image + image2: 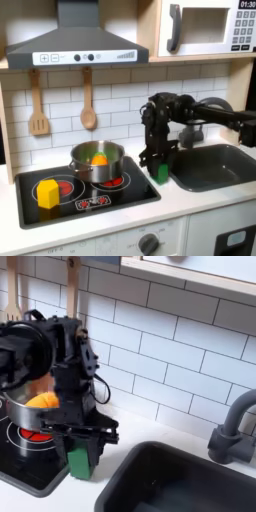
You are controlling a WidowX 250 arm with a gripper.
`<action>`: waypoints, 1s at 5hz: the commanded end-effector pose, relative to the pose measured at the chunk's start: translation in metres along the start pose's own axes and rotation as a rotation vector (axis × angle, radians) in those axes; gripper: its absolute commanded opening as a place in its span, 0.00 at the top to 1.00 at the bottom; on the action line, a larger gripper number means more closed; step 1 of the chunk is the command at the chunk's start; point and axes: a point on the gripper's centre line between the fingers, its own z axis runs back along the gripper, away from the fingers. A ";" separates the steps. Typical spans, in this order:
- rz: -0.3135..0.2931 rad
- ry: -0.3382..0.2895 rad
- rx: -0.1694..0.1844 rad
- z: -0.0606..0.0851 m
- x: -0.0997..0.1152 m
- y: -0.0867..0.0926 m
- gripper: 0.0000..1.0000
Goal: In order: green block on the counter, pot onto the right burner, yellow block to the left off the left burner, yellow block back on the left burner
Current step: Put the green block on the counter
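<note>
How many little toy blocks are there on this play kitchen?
2. The yellow block sits on the cooktop burner at the first exterior view's left. The green block is on the counter beside the cooktop, between the gripper's fingers. Others might be hidden.

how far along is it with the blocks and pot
Nothing looks finished. In hand: the gripper has the green block at the counter between cooktop and sink; whether it is released is unclear. Left: the pot sits on the back burner, and the yellow block waits on its burner.
</note>
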 end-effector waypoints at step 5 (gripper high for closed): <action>-0.096 0.025 0.040 -0.007 -0.008 0.007 0.00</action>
